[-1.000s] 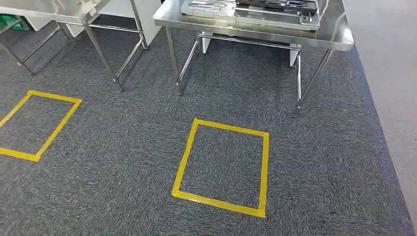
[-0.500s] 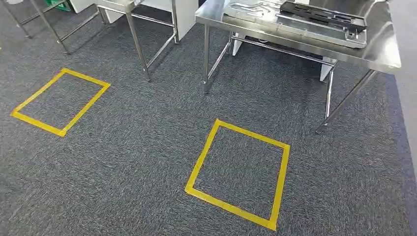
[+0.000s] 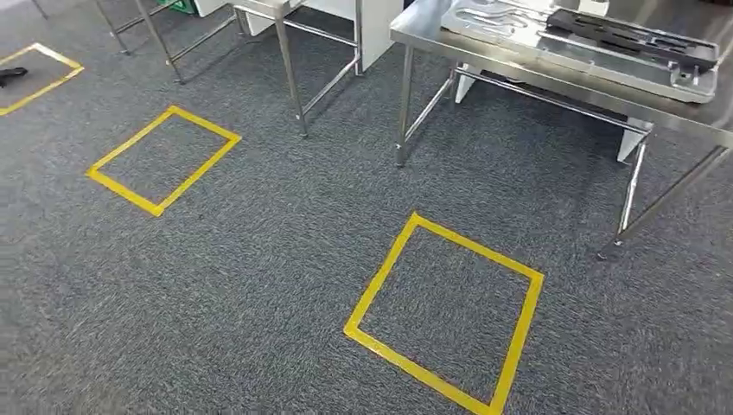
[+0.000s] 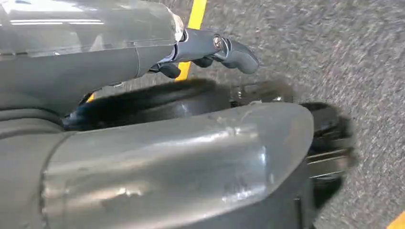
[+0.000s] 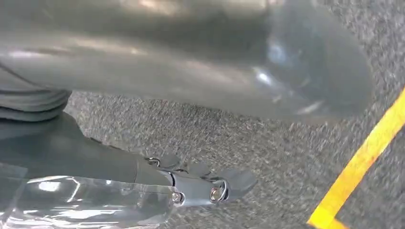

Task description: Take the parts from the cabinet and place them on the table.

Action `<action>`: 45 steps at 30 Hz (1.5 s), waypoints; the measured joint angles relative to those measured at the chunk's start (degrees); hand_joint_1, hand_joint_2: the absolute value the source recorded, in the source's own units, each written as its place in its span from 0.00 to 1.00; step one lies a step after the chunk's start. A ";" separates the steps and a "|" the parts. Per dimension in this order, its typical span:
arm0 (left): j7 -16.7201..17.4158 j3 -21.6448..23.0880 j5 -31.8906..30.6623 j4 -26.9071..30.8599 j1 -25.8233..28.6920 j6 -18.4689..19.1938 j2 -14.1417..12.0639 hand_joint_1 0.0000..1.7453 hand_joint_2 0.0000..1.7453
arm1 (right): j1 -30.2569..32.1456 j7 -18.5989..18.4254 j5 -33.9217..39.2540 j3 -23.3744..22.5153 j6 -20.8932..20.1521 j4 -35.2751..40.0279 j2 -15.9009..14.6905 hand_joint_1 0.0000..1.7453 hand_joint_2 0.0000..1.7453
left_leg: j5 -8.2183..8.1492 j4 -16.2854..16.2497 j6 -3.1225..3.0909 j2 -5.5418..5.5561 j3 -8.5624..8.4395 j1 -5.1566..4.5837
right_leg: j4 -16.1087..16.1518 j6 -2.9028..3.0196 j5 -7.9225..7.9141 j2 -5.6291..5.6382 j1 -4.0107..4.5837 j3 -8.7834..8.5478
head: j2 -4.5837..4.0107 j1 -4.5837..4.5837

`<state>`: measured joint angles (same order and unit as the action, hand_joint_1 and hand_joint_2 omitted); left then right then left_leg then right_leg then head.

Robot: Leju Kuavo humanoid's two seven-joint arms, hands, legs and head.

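Carpet (image 3: 259,259), dark grey and speckled, takes up most of what I see from the head camera. Three squares of yellow tape are marked on it: one near the middle (image 3: 523,322), a second further off to the left (image 3: 121,183), and part of a third at the far left edge (image 3: 52,79), with a small dark object (image 3: 12,75) lying inside it that I cannot identify. At the upper right stands a steel bench (image 3: 553,76) on thin metal legs. On it lies a flat grey tray (image 3: 519,36) with shaped recesses, and a long black part (image 3: 635,36) rests along the top of that tray. A second steel bench (image 3: 264,7) shows just its corner and legs near the top centre, well apart from the first, with white panels behind both. From the left wrist camera I see the left robot hand (image 4: 210,50) hanging above the carpet with nothing in it; its grey fingers (image 4: 239,56) are stretched out, and the hand is open. From the right wrist camera the right robot hand (image 5: 200,183) also hangs over the carpet holding nothing, beside a strip of yellow tape (image 5: 358,164); the view is too blurred for me to judge its fingers.
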<state>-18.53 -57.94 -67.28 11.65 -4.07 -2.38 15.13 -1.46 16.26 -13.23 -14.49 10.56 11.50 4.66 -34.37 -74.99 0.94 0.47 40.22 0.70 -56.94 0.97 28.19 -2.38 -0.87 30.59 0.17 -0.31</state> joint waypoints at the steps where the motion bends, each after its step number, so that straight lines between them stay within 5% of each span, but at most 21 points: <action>1: 0.15 0.09 0.00 0.00 0.03 -0.02 0.00 0.00 0.00 | -0.02 -0.15 -0.65 0.00 0.48 0.00 0.00 0.00 0.00 | 1.60 2.30 -0.02 -0.18 -1.28 0.00 | -0.12 -0.14 0.11 -0.83 0.02 0.00 | 0.00 0.00; 3: 0.41 0.15 0.02 0.00 0.07 -0.26 0.00 0.00 0.00 | -0.06 -0.68 -1.85 0.13 1.01 0.00 0.00 0.00 0.00 | 6.30 12.54 -0.32 -1.71 -7.18 -0.03 | -0.30 -0.48 0.38 -2.34 0.02 -0.24 | 0.00 0.00; 4: 0.46 0.15 0.09 0.00 0.01 -0.37 0.00 0.00 0.00 | -0.07 -1.00 -2.29 0.24 1.33 0.00 -0.02 0.00 0.00 | 6.43 16.44 -0.60 -4.66 -9.27 -0.24 | -0.45 -0.78 0.57 -2.81 0.31 -0.42 | 0.00 0.02; 9: 1.03 0.15 0.28 0.00 0.22 -0.79 -0.02 0.00 0.00 | -0.62 -2.10 -3.78 0.72 1.51 -0.11 0.00 0.00 0.00 | 6.92 17.35 -2.44 -2.12 -8.94 -0.70 | -0.46 -2.40 0.82 -4.90 0.40 -0.89 | 0.00 -0.22; 11: 1.25 0.15 0.26 0.00 0.23 -0.92 -0.02 0.00 0.00 | -0.40 -2.38 -3.85 0.87 1.53 -0.13 -0.02 0.00 0.00 | 7.54 17.60 -3.18 -1.19 -9.08 -0.33 | -4.17 -2.87 4.09 0.06 -0.05 0.61 | 0.00 -0.59; 12: 1.27 0.15 0.26 0.00 0.12 -1.01 -0.02 0.00 0.00 | -0.31 -2.47 -3.87 1.00 1.53 -0.17 -0.02 0.00 0.00 | 7.66 17.59 -3.35 -0.67 -8.84 -0.35 | -8.67 -2.98 6.68 1.39 -0.09 2.74 | 0.00 -0.90; 14: 1.29 0.15 0.26 0.00 0.11 -0.96 -0.02 0.00 0.00 | -0.12 -2.47 -3.87 1.11 1.53 -0.24 -0.02 0.00 0.00 | 7.75 17.53 -3.48 0.64 -8.61 -0.58 | -17.14 -3.10 9.87 2.00 -0.05 6.95 | 0.00 -0.90; 16: 1.38 0.15 0.26 0.00 0.24 -0.96 -0.02 0.00 0.00 | -0.06 -2.49 -3.87 1.20 1.53 -0.31 -0.02 0.00 0.00 | 7.75 17.45 -3.49 2.24 -8.73 -0.74 | -16.80 -2.84 7.52 2.15 -0.02 7.16 | 0.00 -0.87; 18: 1.38 0.15 0.26 0.00 0.19 -0.96 -0.02 0.00 0.00 | -0.05 -2.53 -3.87 1.20 1.53 -0.33 -0.02 0.00 0.00 | 7.74 17.37 -3.45 3.87 -8.96 -0.88 | -7.77 -2.09 1.97 3.15 0.16 3.08 | 0.00 -0.92; 19: 1.36 0.15 0.26 0.00 0.16 -0.96 0.02 0.00 0.00 | -0.01 -2.53 -3.87 1.20 1.53 -0.33 -0.04 0.00 0.00 | 7.78 17.38 -3.39 4.54 -8.97 -0.73 | -2.79 -1.43 -0.28 5.68 0.25 0.84 | 0.00 -0.90; 20: 1.36 0.15 0.26 0.00 0.04 -0.94 0.15 0.00 0.00 | 0.07 -2.69 -3.87 1.22 1.55 -0.35 -0.53 0.00 0.00 | 7.72 17.13 -3.02 4.97 -8.70 -1.08 | -0.88 -0.66 0.39 8.54 0.17 0.25 | 0.00 -0.64; 24: 1.57 0.15 0.00 0.00 0.08 -0.94 0.15 0.00 0.00 | -0.35 -3.02 -3.87 1.40 1.53 -0.39 -0.37 0.00 0.00 | 8.27 17.70 -1.23 7.76 -7.96 -0.57 | 0.39 -0.28 -0.15 5.69 0.44 -0.29 | 0.00 -0.90; 26: 1.66 0.15 -0.13 0.00 0.06 -1.01 0.11 0.00 0.00 | -0.04 -3.34 -3.89 1.42 1.57 -0.39 -0.28 0.00 0.00 | 6.06 14.71 -1.22 2.41 -6.96 -0.84 | 1.67 0.21 -0.63 3.93 -0.07 -1.16 | 0.00 -0.54; 28: 1.73 0.15 -0.26 0.00 -0.12 -1.03 0.09 0.00 0.00 | 0.26 -3.52 -4.08 1.42 1.55 -0.42 -0.37 0.00 0.00 | 1.37 6.46 -0.45 0.39 -2.87 -0.22 | 1.60 0.34 -0.53 2.06 -0.01 -1.22 | -0.02 -0.22; 30: 1.75 0.17 -0.52 0.00 -0.05 -1.03 0.09 0.00 0.00 | 0.26 -3.56 -4.35 1.42 1.55 -0.44 -0.37 0.00 0.00 | -0.83 -0.31 0.27 0.10 0.44 0.16 | 1.49 0.31 -0.42 0.37 0.00 -1.10 | 0.00 -0.20; 32: 1.75 0.17 -0.55 0.00 0.09 -1.03 0.04 0.00 0.00 | 0.12 -3.67 -4.83 1.46 1.53 -0.44 -0.37 0.00 0.00 | 2.35 3.34 0.82 -0.27 -1.60 0.63 | 1.23 -0.16 -0.11 -1.16 -0.22 -1.15 | 0.00 -0.22; 34: 1.75 0.17 -0.55 0.00 0.01 -1.03 0.02 0.00 0.00 | 0.02 -3.74 -5.03 1.49 1.53 -0.42 -0.37 0.00 0.00 | 6.75 12.87 1.31 -2.10 -6.92 0.91 | 0.44 -0.94 0.53 -2.36 -0.60 -1.32 | 0.00 -0.20; 35: 1.75 0.20 -0.55 0.00 -0.11 -1.03 0.04 0.00 0.00 | -0.01 -3.85 -5.18 1.49 1.53 -0.42 -0.48 0.00 0.00 | 6.75 16.08 1.34 -5.09 -8.43 0.99 | -0.18 -1.50 0.95 -2.79 -0.33 -1.28 | 0.00 0.00; 40: 1.75 0.22 -0.20 0.00 -0.15 -1.16 -0.02 0.00 0.00 | -0.60 -4.00 -6.01 1.84 1.49 -0.44 -0.61 0.00 0.00 | 7.13 16.18 -1.57 -2.24 -8.42 0.48 | -0.25 -3.16 1.55 -4.65 -0.41 -1.82 | -0.02 -0.63; 42: 1.88 0.22 -0.07 0.00 -0.19 -0.83 -0.11 0.00 0.00 | -0.58 -4.20 -6.73 2.14 1.46 -0.44 -0.63 0.00 0.00 | 7.50 16.33 -2.18 -1.28 -7.98 0.52 | -4.60 -3.36 5.28 0.04 -0.69 -0.13 | 0.00 -0.83; 45: 1.90 0.22 -0.07 0.00 -0.34 0.22 -0.53 0.00 0.00 | -0.44 -4.92 -7.54 2.56 1.40 -0.50 -0.57 0.00 0.00 | 7.79 16.33 -2.63 0.60 -7.44 -0.09 | -17.09 -2.96 10.73 1.87 -0.30 6.13 | 0.00 -0.92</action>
<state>-16.63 -57.72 -67.34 11.65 -4.42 -2.16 14.60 -1.90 11.34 -20.77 -11.93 11.96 10.99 4.09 -26.57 -58.66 -1.69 1.07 32.79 0.61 -74.04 -1.99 38.92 -0.51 -1.17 36.72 0.17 -1.22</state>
